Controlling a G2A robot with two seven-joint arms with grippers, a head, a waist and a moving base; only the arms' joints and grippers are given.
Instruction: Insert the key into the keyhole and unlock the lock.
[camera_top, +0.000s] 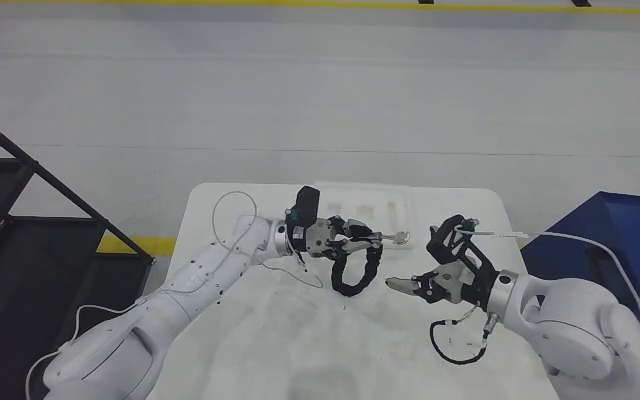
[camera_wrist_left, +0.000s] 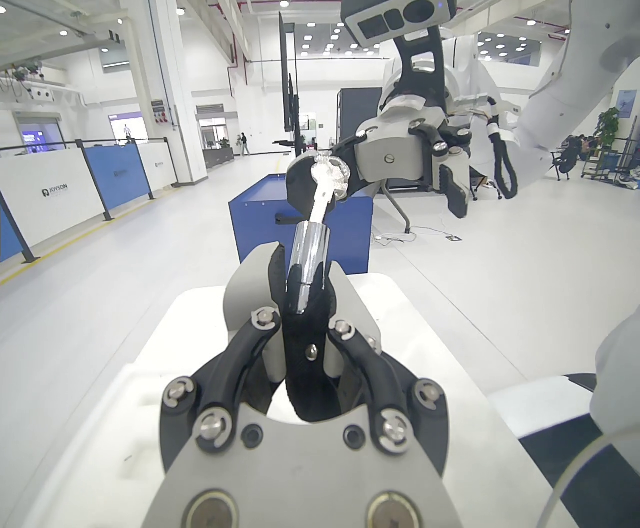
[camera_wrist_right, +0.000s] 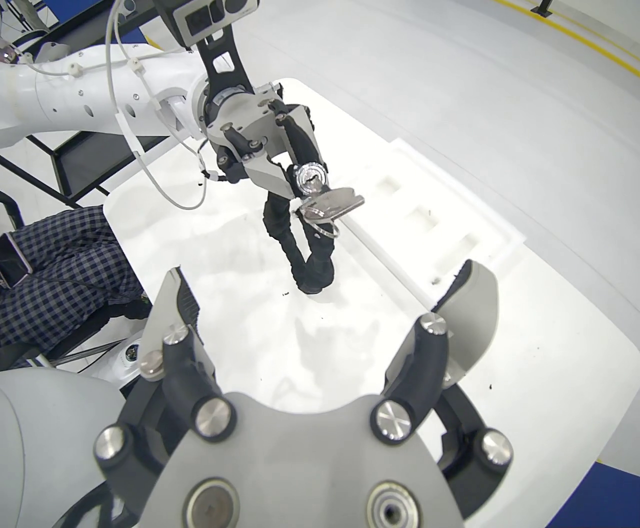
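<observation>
My left gripper (camera_top: 352, 240) (camera_wrist_left: 300, 280) hovers over the middle of the white table (camera_top: 300, 340), shut on a silver cylinder lock (camera_wrist_left: 311, 250) (camera_wrist_right: 310, 179). The lock's black cable loop (camera_top: 355, 272) (camera_wrist_right: 306, 250) hangs below it. A silver key (camera_top: 396, 238) (camera_wrist_left: 329, 175) (camera_wrist_right: 334, 204) sticks out of the keyhole, with its ring (camera_wrist_right: 326, 231) dangling. My right gripper (camera_top: 412, 283) (camera_wrist_right: 325, 295) is open, a short way from the key and pointing at it, touching nothing. In the left wrist view its fingers (camera_wrist_left: 457, 195) stand spread behind the key head.
A white foam tray (camera_top: 385, 205) (camera_wrist_right: 450, 225) with rectangular recesses lies at the table's far side, behind the lock. A blue cabinet (camera_top: 610, 240) stands to the right of the table and a black rack (camera_top: 40, 230) to the left.
</observation>
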